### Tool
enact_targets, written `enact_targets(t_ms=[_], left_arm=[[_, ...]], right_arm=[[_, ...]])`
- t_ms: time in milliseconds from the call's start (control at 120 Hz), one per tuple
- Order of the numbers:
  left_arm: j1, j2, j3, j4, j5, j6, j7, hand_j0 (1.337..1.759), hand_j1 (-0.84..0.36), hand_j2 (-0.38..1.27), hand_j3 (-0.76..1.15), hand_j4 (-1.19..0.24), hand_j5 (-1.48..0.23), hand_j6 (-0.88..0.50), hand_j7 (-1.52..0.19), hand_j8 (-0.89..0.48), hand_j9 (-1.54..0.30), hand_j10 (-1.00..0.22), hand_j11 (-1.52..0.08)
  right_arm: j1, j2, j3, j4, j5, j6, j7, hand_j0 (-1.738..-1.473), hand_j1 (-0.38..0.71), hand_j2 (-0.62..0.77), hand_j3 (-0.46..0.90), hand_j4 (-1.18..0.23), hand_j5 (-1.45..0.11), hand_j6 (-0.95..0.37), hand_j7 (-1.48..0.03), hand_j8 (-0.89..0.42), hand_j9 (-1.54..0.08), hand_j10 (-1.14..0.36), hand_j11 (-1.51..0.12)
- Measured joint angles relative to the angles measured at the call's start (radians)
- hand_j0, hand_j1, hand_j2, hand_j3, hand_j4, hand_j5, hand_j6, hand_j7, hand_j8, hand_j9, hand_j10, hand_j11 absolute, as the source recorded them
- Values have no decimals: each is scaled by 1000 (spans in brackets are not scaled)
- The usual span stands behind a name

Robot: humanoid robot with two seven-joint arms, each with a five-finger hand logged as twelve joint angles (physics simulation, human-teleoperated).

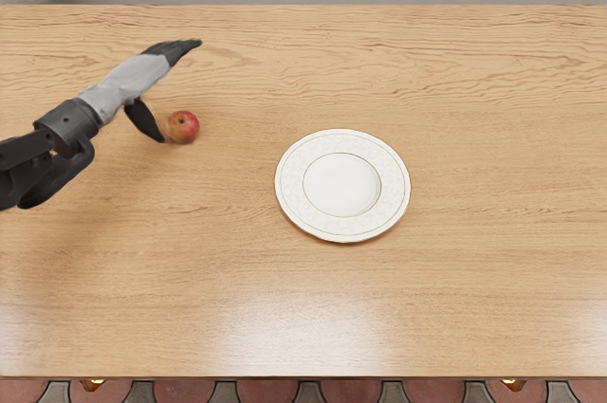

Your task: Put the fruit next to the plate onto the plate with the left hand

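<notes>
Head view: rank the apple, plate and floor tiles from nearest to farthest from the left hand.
1. Apple, just right of the left hand, by its thumb.
2. Plate, farther right, toward the centre.
3. Floor tiles, at the bottom, past the table front edge.

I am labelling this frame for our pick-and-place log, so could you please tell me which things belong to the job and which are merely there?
Part of the job:
- apple, lying on the wood, not grasped
- plate, nothing on it, apart from the apple
- left hand, open, right beside the apple

Merely there:
- table
- tiled floor along the bottom edge
</notes>
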State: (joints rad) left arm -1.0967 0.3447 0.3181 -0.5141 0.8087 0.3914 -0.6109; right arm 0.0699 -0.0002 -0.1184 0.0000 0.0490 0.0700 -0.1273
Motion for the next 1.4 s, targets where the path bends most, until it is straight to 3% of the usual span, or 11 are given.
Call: enact_targets(t_ms=[242, 508, 825, 1400], left_arm=[[-14, -136, 142, 167, 0, 2, 0, 1658, 326, 8, 0, -26, -29, -27, -28, -26, -28, -24, -28], [-3, -191, 196, 244, -4, 3, 0, 1658, 325, 7, 0, -26, -29, -27, -29, -27, -28, -25, -28], [6, -212, 221, 293, -12, 3, 0, 1658, 222, 44, 0, -119, -151, -119, -151, -118, -151, -116, -151], [9, -227, 285, 316, -13, 3, 0, 1658, 19, 76, 0, -289, -371, -289, -371, -288, -371, -287, -371]], right_arm=[[2, 0, 0, 0, 0, 0, 0, -1658, -348, -2, 0, 0, 1, 6, 0, 4, 0, 3, 0], [2, 0, -1, 0, 0, 0, 0, -1658, -348, -2, 0, 0, 1, 6, 0, 4, 0, 3, 0], [2, 0, -1, 0, 0, -1, 0, -1658, -348, -2, 0, 0, 1, 6, 0, 4, 0, 3, 0], [2, 0, -2, 0, 0, -1, 0, -1658, -348, -2, 0, 0, 1, 6, 0, 4, 0, 3, 0]])
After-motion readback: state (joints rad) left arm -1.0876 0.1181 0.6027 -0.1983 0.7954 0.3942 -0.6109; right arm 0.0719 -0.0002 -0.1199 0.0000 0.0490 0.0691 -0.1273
